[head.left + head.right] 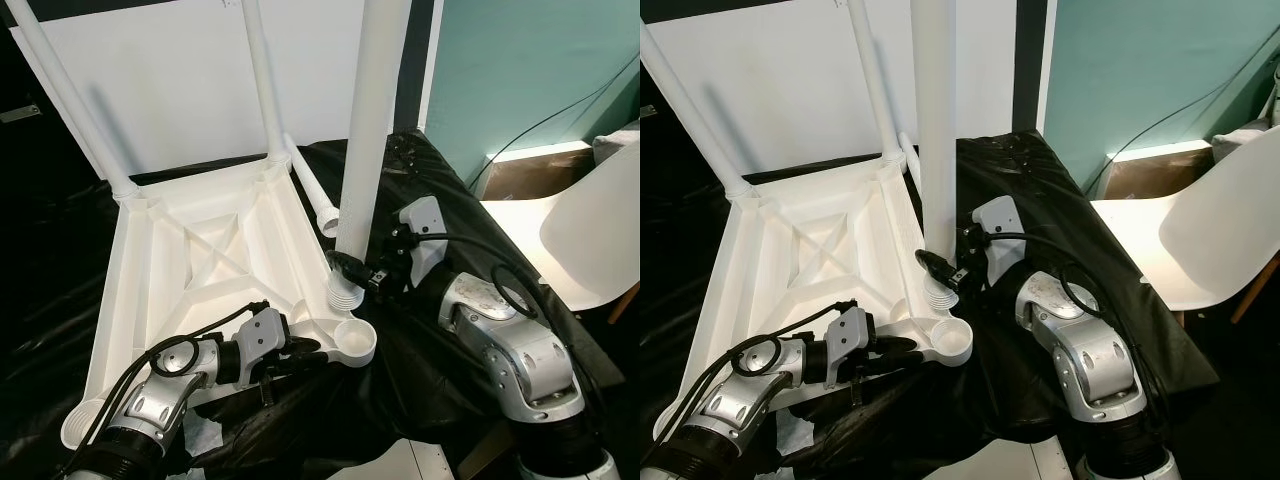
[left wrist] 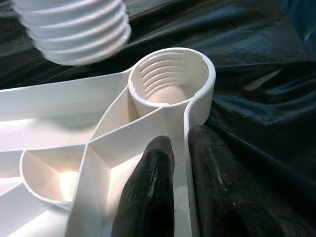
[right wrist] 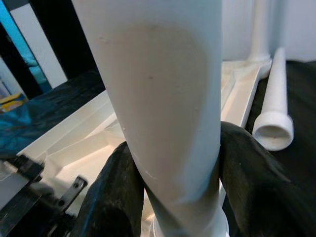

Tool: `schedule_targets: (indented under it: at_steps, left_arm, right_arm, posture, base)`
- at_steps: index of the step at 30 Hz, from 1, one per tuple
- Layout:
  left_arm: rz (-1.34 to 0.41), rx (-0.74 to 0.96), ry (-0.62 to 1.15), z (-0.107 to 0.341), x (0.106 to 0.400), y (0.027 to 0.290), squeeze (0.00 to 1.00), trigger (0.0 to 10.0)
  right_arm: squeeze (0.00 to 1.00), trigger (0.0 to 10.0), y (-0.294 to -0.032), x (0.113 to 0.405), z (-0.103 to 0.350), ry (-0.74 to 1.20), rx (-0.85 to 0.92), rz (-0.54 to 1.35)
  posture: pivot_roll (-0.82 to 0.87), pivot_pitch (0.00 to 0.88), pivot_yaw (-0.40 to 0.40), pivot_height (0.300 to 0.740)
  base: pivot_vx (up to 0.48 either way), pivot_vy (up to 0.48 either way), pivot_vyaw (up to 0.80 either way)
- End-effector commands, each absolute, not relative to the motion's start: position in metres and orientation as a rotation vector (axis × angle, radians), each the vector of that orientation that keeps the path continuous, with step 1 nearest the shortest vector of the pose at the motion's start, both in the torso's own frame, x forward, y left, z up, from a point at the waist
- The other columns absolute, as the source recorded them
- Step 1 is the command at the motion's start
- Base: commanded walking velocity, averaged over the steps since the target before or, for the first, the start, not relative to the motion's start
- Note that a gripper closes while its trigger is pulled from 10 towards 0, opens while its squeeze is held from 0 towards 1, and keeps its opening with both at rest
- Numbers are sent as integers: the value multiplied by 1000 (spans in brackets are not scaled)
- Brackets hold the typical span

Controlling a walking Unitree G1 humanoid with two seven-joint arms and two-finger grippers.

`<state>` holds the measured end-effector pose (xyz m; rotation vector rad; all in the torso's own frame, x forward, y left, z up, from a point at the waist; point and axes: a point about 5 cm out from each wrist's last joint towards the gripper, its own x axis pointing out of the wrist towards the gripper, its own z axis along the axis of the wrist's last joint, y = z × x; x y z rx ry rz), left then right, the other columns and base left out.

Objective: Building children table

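A white plastic table top (image 1: 200,260) lies upside down on black cloth, with two legs (image 1: 80,100) screwed into its far corners. My right gripper (image 1: 358,270) is shut on a third white leg (image 1: 365,130) and holds it upright. The leg's threaded end (image 2: 74,29) hangs just above and beside the threaded corner socket (image 2: 170,79) at the near right corner. My left gripper (image 2: 180,138) is shut on the frame wall just left of that socket. In the right wrist view both fingers (image 3: 113,197) press against the leg (image 3: 163,98).
A loose fourth leg (image 1: 310,190) lies on the cloth behind the held one. A white chair (image 1: 590,240) stands at the right by a teal wall. Black cloth (image 1: 420,360) covers the work surface around the table, and a cable trails across the wall.
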<state>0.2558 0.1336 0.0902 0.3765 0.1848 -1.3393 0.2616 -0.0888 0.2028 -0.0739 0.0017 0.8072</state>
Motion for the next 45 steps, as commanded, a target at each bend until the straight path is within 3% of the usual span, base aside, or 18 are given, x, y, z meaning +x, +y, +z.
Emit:
schedule_targets:
  at_steps: [1,16,31,45]
  left_arm:
    - [-1155,377,239,75,261,141,0,10000]
    - [-1150,369,233,75,262,139,0,10000]
    - [-1133,364,224,75,263,141,0,10000]
    - [-1131,353,223,72,260,139,0,10000]
  right_arm:
    - [0,10000,-92,257,204,17,-60,831]
    - [0,10000,-98,250,196,90,-39,868]
    - [0,10000,-116,244,145,288,-163,922]
    - [0,10000,-117,239,111,337,-266,1040]
  posture:
    - [-126,0,67,740]
    - [-129,0,62,740]
    - [-113,0,60,740]
    - [-102,0,52,740]
  base:
    - [0,0,0]
    - [0,0,0]
    - [0,0,0]
    - [0,0,0]
